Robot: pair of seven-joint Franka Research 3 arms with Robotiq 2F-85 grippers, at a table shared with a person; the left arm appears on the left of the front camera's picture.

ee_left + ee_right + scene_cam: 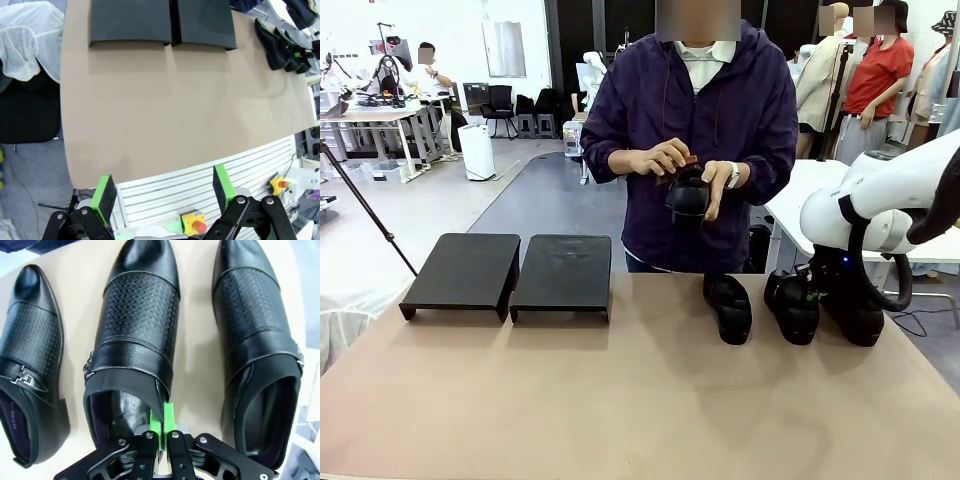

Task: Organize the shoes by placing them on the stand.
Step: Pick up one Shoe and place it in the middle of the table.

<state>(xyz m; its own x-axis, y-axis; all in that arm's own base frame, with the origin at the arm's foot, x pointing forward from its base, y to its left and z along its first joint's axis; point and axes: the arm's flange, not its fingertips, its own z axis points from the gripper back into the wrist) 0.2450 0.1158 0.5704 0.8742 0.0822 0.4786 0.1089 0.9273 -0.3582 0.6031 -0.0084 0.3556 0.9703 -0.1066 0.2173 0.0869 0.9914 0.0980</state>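
The right tool (162, 426) is clenched on the opening edge of the middle shoe (140, 315), one of three in a row at the right of the tabletop (620, 400). The left tool (164, 192) hangs released, jaws wide. A person's hands (665, 158) hold the fourth shoe (688, 195) (above the far edge). The two stands sit far left, well apart from the shoes.

A robotics lab is indicated: a white robot arm (880, 205) is seen at right, a cluttered workbench (380, 115) and office chairs (500, 105) at upper left, and a red stop button (198, 226) at the left wrist view's bottom.
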